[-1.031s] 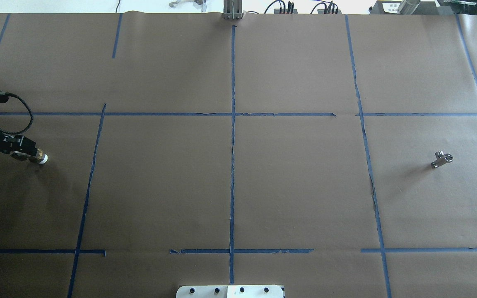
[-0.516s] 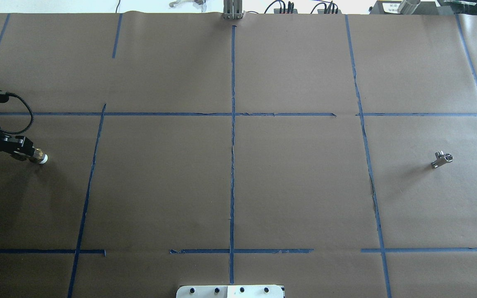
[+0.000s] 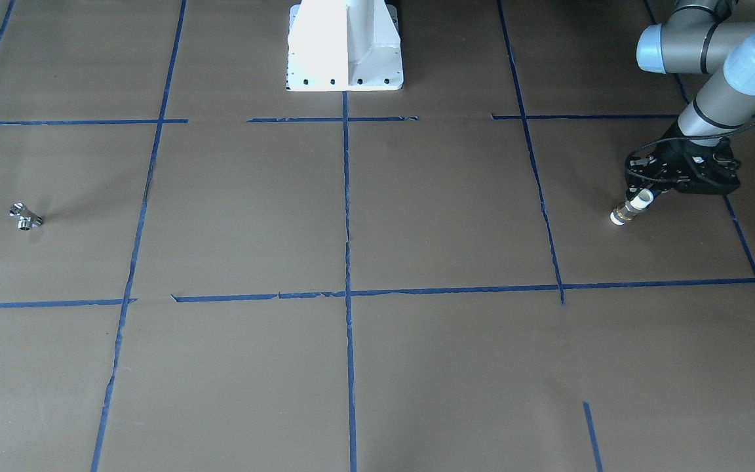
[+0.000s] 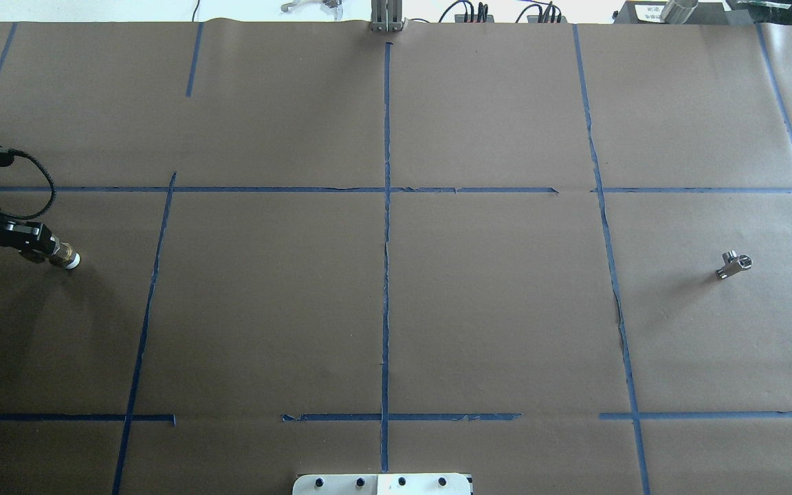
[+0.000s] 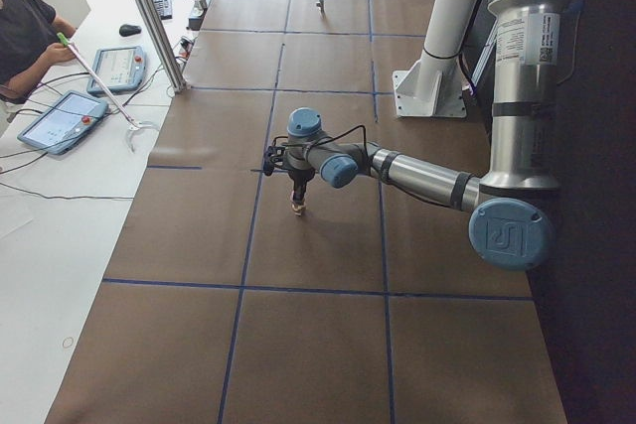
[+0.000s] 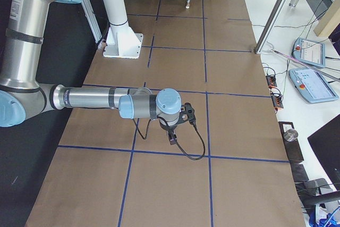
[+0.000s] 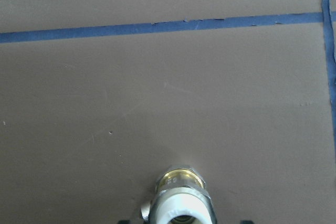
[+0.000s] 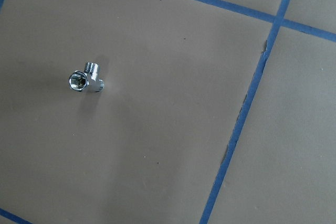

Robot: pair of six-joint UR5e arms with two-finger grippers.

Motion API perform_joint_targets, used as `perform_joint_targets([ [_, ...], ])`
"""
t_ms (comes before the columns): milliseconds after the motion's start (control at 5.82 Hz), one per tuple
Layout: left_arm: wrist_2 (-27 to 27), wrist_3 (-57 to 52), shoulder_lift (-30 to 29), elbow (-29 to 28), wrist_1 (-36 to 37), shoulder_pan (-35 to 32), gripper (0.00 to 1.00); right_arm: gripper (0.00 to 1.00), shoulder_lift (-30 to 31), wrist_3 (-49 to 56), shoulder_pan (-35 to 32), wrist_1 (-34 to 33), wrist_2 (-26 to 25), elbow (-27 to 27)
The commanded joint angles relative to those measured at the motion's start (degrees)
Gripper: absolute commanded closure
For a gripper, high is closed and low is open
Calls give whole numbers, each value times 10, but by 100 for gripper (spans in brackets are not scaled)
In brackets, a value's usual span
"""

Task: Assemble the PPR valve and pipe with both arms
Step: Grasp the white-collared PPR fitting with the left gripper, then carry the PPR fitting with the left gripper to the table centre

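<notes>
Front-facing view: left pincer (image 3: 644, 195) clamped on the pipe (image 3: 629, 211); PPR valve (image 3: 25, 217) lies loose on the desk (image 3: 417, 216), well apart at the opposite side. Right side view: right pincer (image 6: 172, 135) hangs above the desk (apart or together, cannot tell). Right wrist view: valve off-centre, so the step in hand is judged pipe pick-up by the left pincer; the right pincer must still centre over the valve, then descend.

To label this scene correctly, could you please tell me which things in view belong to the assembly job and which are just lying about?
Job in hand:
pipe, held in the left gripper
PPR valve, loose and ungrasped
right gripper

Lying about:
white pedestal
blue tape lines
tablets on the side bench
</notes>
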State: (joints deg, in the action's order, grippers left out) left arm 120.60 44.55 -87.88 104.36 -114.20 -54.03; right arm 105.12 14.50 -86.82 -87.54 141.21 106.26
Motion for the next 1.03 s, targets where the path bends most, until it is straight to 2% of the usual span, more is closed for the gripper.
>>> perform_joint_targets([
  [0,-2,4,-10,33,5,0,100,0,0,0,0,0,0,0],
  [172,0,10,-38,49,16,2,100,0,0,0,0,0,-1,0],
  [344,2,38,-95,59,58,30,100,0,0,0,0,0,0,0],
  [516,-4,60,-185,59,131,91,100,0,0,0,0,0,0,0],
  [688,-19,87,-289,53,242,150,100,0,0,-1,0,0,0,1],
  [859,-81,127,-353,48,289,200,100,0,0,-3,0,3,1,3],
])
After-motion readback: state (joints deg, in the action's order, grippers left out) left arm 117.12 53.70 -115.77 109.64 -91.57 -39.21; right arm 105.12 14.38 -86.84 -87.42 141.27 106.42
